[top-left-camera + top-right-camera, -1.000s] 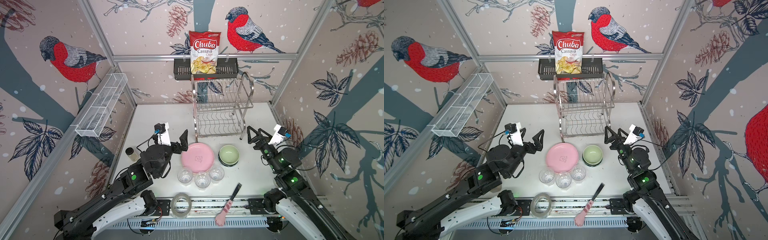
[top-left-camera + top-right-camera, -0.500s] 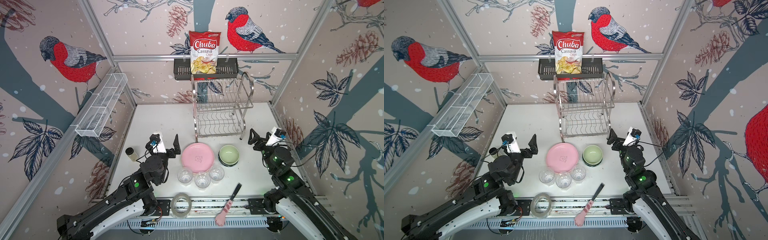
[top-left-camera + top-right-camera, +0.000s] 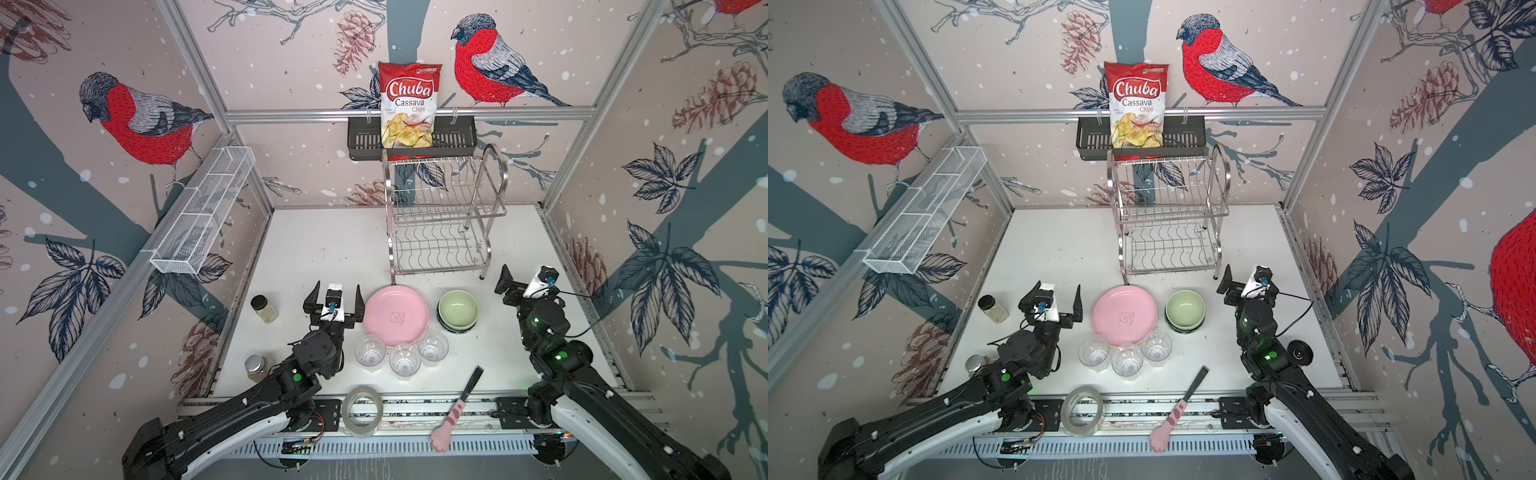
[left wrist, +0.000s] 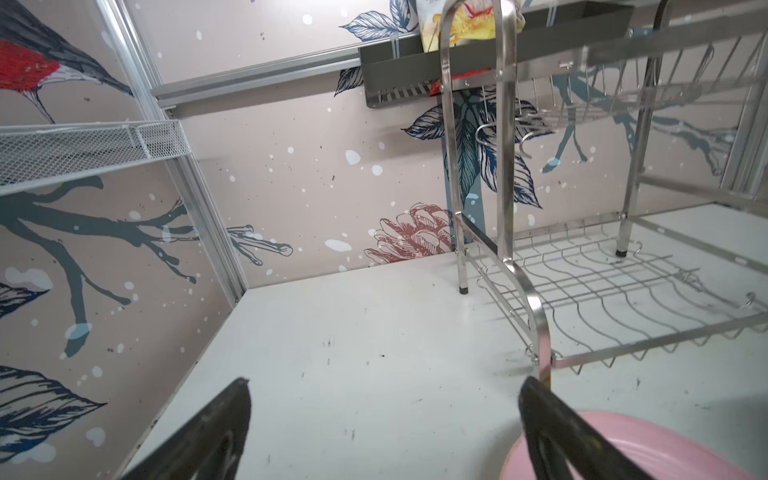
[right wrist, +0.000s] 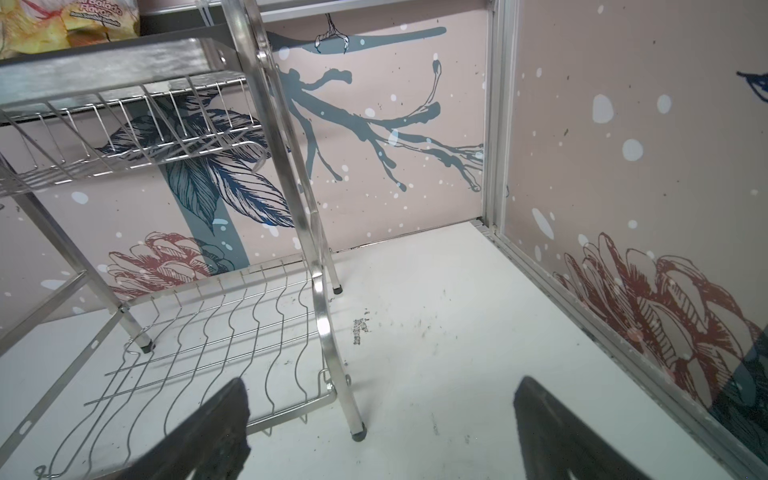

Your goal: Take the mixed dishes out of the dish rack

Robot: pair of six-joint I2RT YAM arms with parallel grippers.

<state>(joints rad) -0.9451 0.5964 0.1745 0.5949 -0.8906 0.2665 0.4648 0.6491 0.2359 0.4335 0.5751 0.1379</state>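
Note:
The steel dish rack (image 3: 440, 216) (image 3: 1169, 216) stands at the back of the table, and both of its wire shelves show bare. In front of it lie a pink plate (image 3: 395, 316) (image 3: 1124, 316) and a pale green bowl (image 3: 458, 309) (image 3: 1185, 309) stacked on a darker rim. Three clear glasses (image 3: 404, 360) (image 3: 1127, 361) stand nearer the front. My left gripper (image 3: 337, 291) (image 3: 1059, 297) (image 4: 384, 384) hovers open and empty just left of the plate (image 4: 623, 440). My right gripper (image 3: 525, 278) (image 3: 1246, 278) (image 5: 381, 382) is open and empty beside the rack's (image 5: 208, 332) front right leg.
Two lidded jars (image 3: 264, 308) (image 3: 256, 368) stand at the left edge. A tape roll (image 3: 363, 410) and a pink-handled knife (image 3: 457, 411) lie on the front rail. A black basket (image 3: 365, 139) with a chips bag hangs behind the rack. A white mesh tray (image 3: 203, 212) is on the left wall.
My left gripper has swung from pointing toward the pink plate to pointing at the back wall, and its arm has lowered. The right gripper has drawn back slightly. Both stay open.

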